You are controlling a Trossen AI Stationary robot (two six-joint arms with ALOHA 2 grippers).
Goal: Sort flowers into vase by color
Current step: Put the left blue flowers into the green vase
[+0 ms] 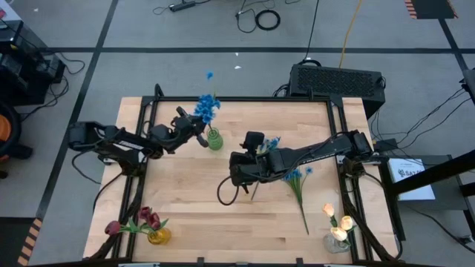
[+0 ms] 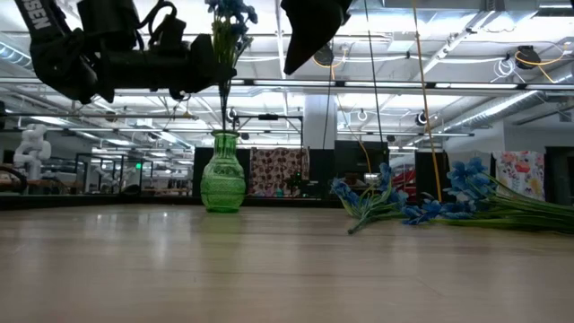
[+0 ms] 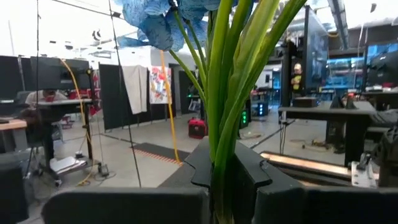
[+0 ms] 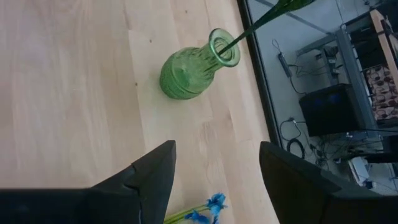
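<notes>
Overhead, pale wooden table [image 1: 185, 200] (grey floor [image 1: 89, 30] around), cables [image 1: 260, 18]

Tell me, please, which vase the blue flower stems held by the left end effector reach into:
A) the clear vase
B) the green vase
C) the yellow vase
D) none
B: the left end effector is shut on the blue flower stems, which run down into the green vase.
</notes>
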